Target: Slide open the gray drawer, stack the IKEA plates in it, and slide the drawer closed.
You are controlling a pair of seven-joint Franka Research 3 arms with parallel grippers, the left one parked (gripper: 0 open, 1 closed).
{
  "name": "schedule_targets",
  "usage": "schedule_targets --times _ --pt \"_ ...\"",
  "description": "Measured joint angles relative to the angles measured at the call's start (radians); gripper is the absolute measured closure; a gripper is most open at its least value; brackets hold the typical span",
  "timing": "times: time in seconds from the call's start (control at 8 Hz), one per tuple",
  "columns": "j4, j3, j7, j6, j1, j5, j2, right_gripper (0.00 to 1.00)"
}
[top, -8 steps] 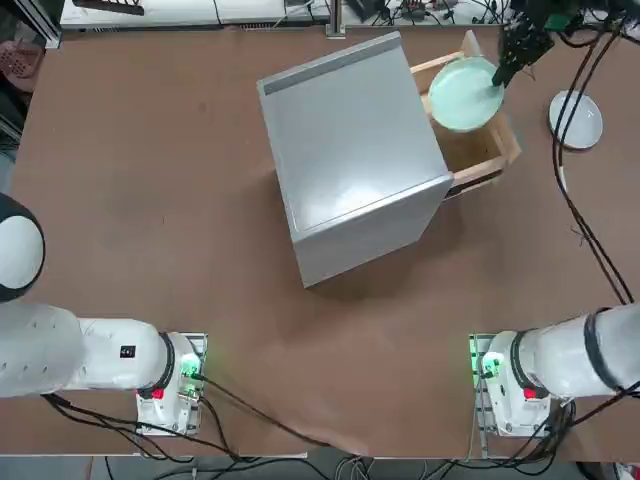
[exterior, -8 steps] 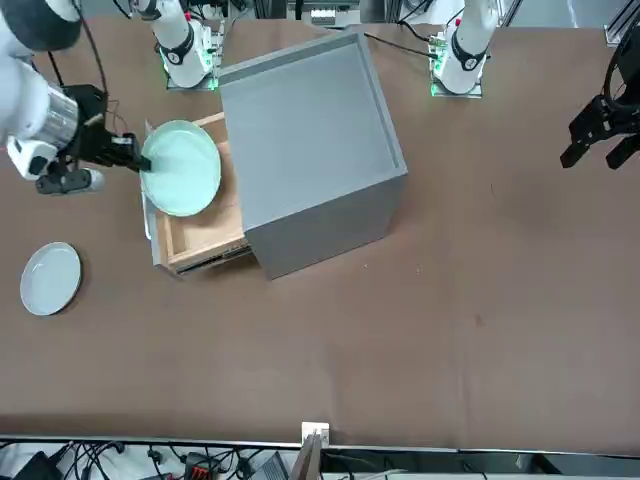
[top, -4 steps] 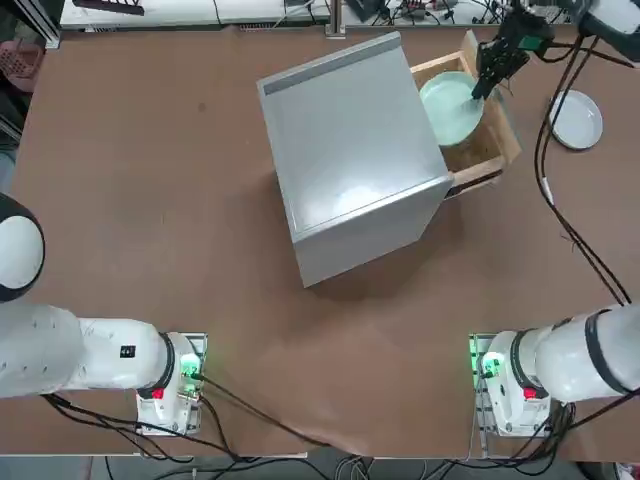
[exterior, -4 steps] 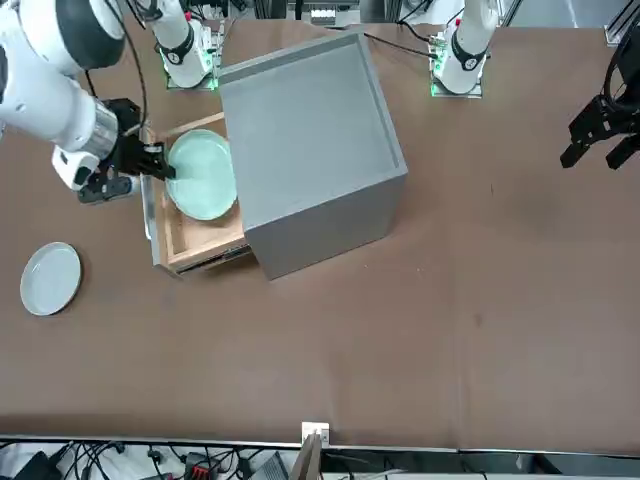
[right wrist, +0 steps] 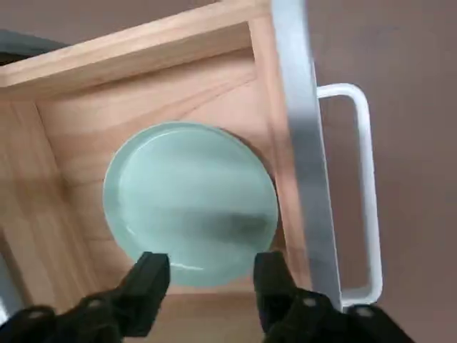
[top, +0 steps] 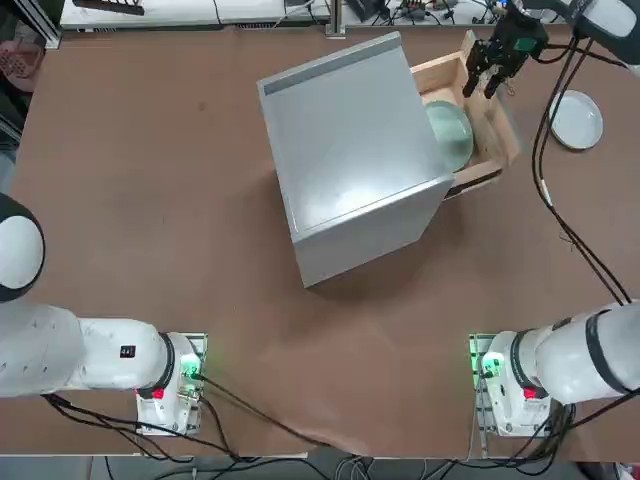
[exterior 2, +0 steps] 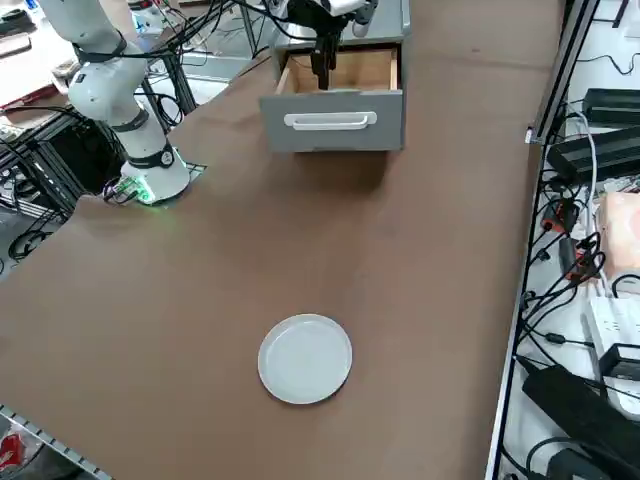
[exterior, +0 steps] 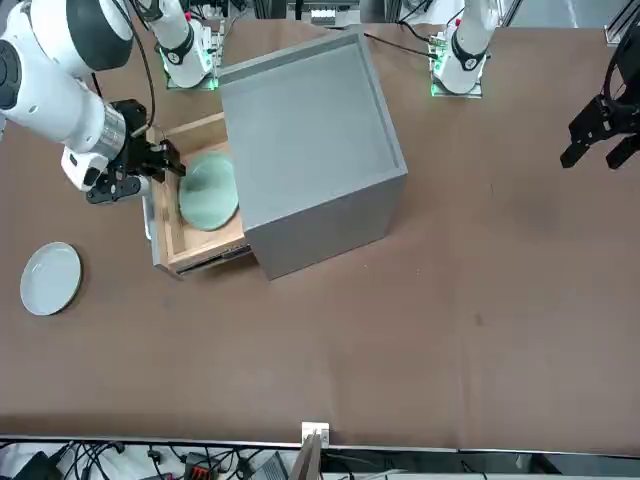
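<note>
Gray drawer (right wrist: 300,143) holds mint plate (right wrist: 189,204); tool (right wrist: 211,282) open above.

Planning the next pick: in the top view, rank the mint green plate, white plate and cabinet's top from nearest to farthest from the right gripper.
1. mint green plate, in the open drawer below the right gripper
2. white plate, on the table to the right
3. cabinet's top, to the left

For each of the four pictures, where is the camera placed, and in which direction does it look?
Top: overhead, looking down; both arm bases show.
Front: across the table, facing the robot; right gripper over the gray drawer.
Right side: raised, looking diagonally; white plate nearest.
Right wrist: on the arm, looking down past open fingers at the mint plate.
Top and front share both plates.
</note>
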Motion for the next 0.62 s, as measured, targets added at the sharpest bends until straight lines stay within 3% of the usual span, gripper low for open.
schedule_targets --times 0.12,0.38,0.62 --pt "0.024 -0.002 0.0 -0.001 -0.002 -0.013 -0.004 0.01" --pt "0.084 -0.021 -0.006 -0.016 -0.045 -0.103 -0.008 0.0" --pt "0.093 -0.035 -0.083 0.0 -0.182 -0.132 0.011 0.0"
